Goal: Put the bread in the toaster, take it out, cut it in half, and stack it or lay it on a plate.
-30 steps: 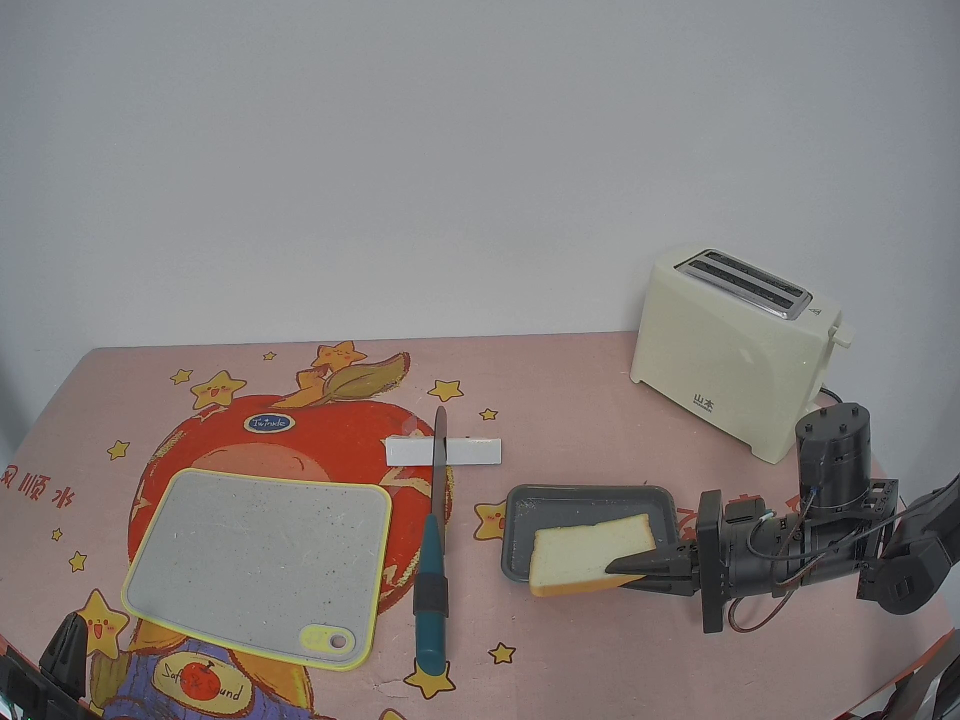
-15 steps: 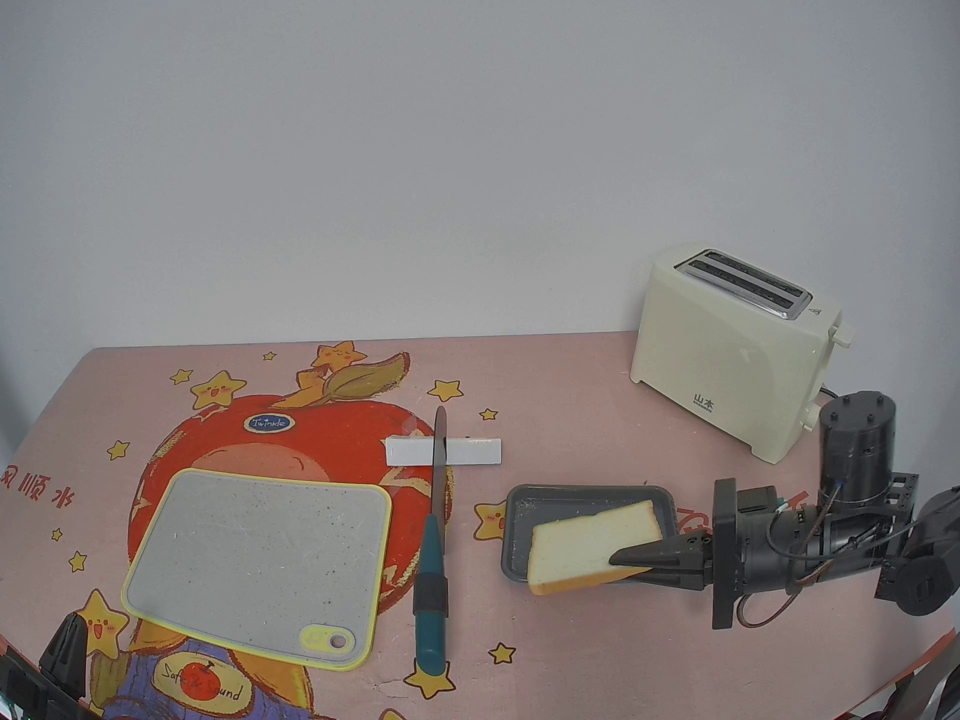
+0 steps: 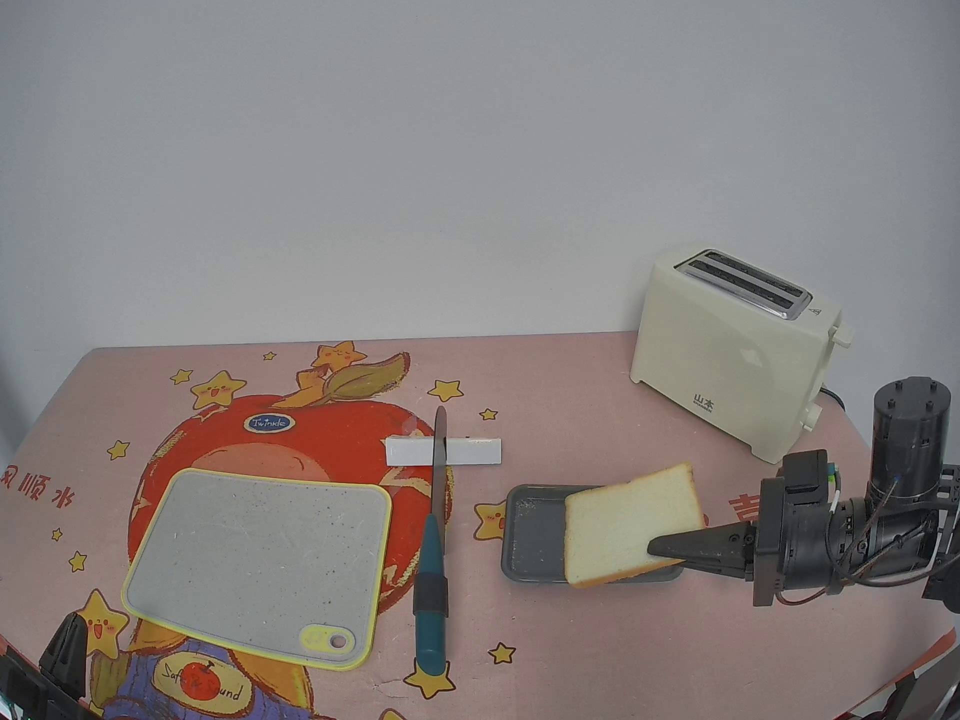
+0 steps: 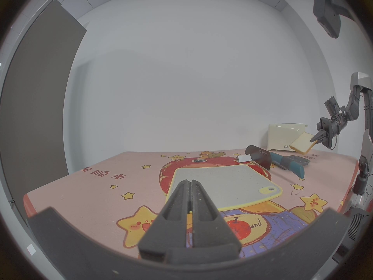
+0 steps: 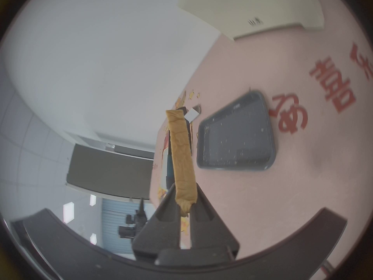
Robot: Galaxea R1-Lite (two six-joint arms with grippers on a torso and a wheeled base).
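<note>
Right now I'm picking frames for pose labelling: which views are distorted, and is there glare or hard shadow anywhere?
Head view: lines nearly straight, light even, no harsh glare on the toaster, only soft shadow under it. Left wrist view: strong fisheye, a dark round rim, the grey wall panel bowed. Right wrist view: same fisheye and rim, the tray warped beside the bread.

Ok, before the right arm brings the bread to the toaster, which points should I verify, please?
1. Right jaws shut on the bread: ok.
2. Bread clear of the grey tray: ok.
3. Toaster slots free, nothing sticking out: ok.
4. Bread upright for a slot: not ok, tilted.
5. Toaster lever up: cannot tell.
6. Left jaws far from the path: ok.
</note>
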